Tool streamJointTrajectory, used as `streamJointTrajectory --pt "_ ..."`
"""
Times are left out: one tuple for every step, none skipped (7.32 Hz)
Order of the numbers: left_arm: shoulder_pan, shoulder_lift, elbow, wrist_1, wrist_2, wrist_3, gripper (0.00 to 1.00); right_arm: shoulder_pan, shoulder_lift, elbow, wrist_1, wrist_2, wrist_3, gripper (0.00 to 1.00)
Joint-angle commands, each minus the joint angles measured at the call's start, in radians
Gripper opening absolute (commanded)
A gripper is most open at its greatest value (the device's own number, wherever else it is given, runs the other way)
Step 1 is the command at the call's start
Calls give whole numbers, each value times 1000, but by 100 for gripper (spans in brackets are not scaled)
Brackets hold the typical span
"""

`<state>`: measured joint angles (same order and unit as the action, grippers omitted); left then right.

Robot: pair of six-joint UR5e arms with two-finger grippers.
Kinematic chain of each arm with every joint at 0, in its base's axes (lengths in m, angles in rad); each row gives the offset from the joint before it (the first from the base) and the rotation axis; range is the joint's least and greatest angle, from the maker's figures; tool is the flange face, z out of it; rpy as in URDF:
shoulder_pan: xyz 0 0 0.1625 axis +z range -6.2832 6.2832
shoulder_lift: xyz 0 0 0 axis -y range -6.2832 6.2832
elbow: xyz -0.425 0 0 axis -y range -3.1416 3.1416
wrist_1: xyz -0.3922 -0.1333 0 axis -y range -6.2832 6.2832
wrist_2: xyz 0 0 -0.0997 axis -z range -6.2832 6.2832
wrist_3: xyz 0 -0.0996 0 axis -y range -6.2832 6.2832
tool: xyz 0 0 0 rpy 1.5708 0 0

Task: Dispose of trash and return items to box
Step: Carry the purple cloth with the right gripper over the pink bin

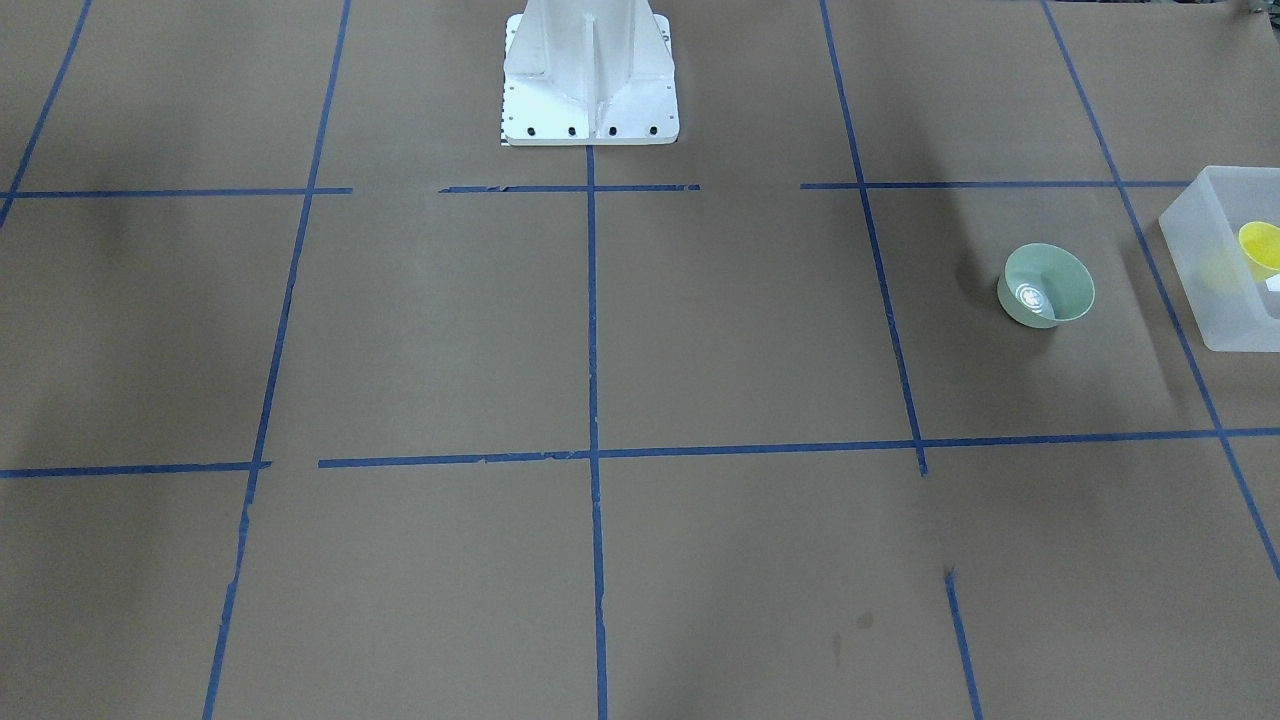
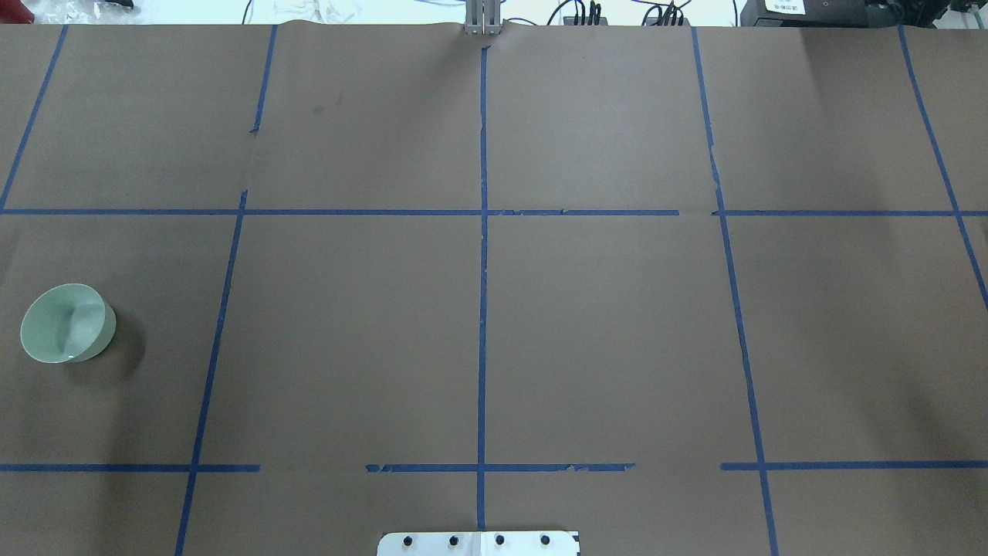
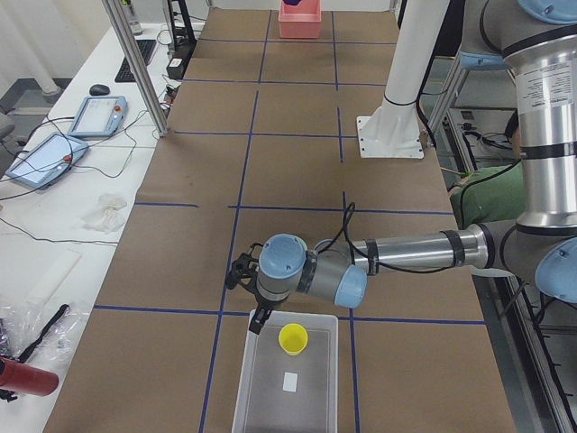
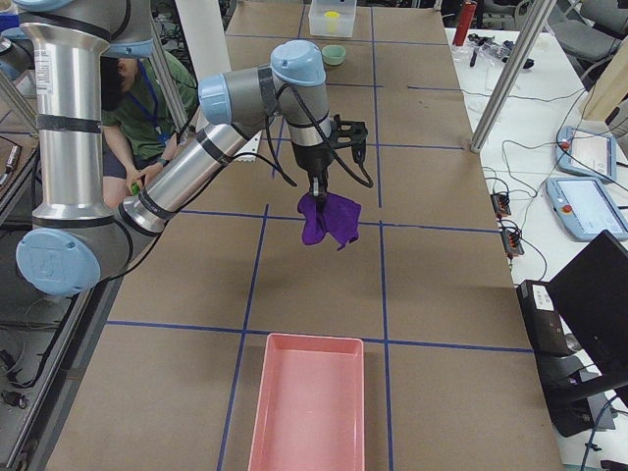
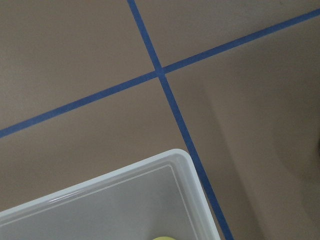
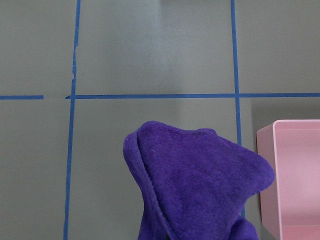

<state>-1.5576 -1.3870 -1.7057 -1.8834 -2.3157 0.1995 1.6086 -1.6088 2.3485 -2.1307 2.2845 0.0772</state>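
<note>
The frosted box (image 3: 287, 383) stands at the table's left end and holds the yellow cup (image 3: 292, 338). Both also show in the front view, the box (image 1: 1215, 280) with the cup (image 1: 1260, 245) inside. My left gripper (image 3: 256, 316) hovers just beyond the box's far corner (image 5: 150, 172). Its fingers show in no close view, so I cannot tell if it is open. My right gripper (image 4: 317, 186) holds a purple cloth (image 4: 330, 222) hanging above the table. The cloth (image 6: 197, 185) fills the lower part of the right wrist view and hides the fingers.
A pale green bowl (image 1: 1046, 286) sits on the table near the box, and it also shows in the overhead view (image 2: 68, 323). A pink tray (image 4: 309, 404) stands at the table's right end, its edge (image 6: 287, 175) close to the hanging cloth. Blue tape lines grid the brown paper.
</note>
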Motion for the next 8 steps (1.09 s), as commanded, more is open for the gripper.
streamJointTrajectory --pt "-16 -58 -150 205 70 -5 100 114 22 -154 5 -115 -320 0" --pt "-13 -72 -150 192 65 -96 100 146 27 -216 15 -162 -397 0" --pt "13 -82 -143 122 65 -186 100 187 18 -282 35 -168 -478 0" --pt "104 -80 -126 48 64 -284 100 213 -32 -369 152 -168 -511 0" --pt "164 -76 -103 -39 64 -395 100 214 -101 -452 333 -166 -508 0" --pt "235 -73 -73 -139 65 -505 100 214 -132 -589 538 -161 -501 0" --pt "290 -70 -42 -216 67 -584 100 214 -132 -660 654 -158 -493 0" --pt "313 -60 -14 -280 67 -623 100 214 -126 -684 660 -157 -488 14"
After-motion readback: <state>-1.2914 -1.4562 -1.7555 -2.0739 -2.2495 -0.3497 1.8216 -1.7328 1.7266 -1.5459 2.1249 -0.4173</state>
